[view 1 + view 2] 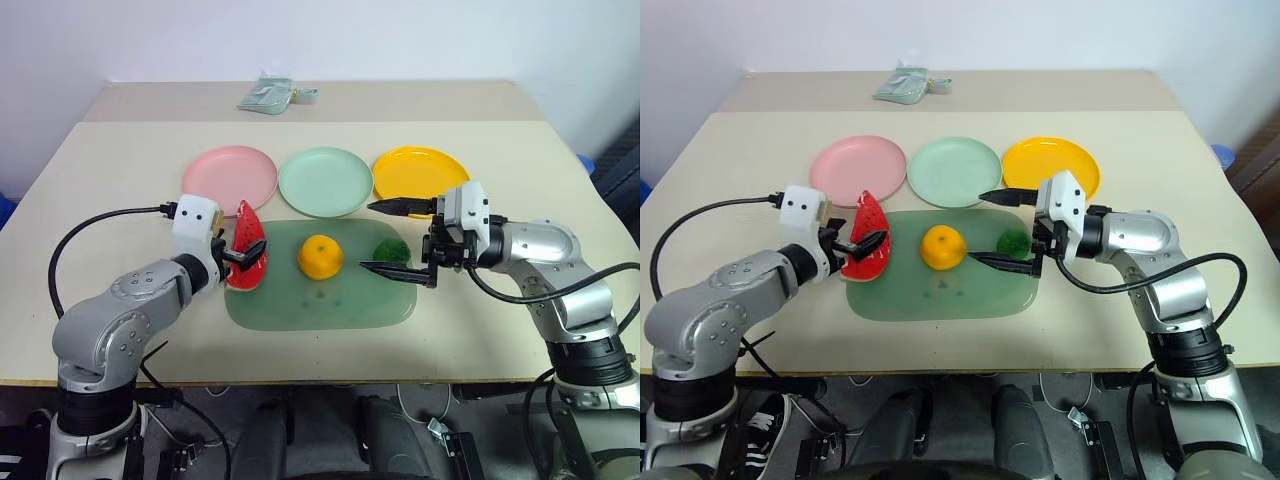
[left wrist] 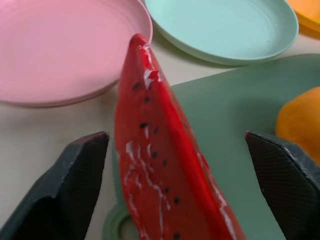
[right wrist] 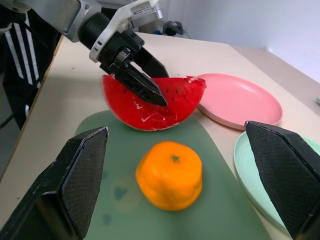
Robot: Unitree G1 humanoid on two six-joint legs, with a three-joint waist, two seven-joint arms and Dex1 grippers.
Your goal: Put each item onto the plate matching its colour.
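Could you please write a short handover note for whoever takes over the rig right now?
Left end effector: fingers either side of the watermelon wedge, not visibly clamped yet.
Right end effector: open, empty, hovering by the dark-green ball.
Things: wedge, orange and ball all sit on the green mat. Pink plate, pale-green plate and yellow plate stand behind it, nothing on them.
Done: nothing placed.
Left: wedge to the pink plate, ball to the green plate, orange to the yellow plate.

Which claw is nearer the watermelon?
Left. The left claw straddles the watermelon; the right claw hangs across the mat by the green ball.
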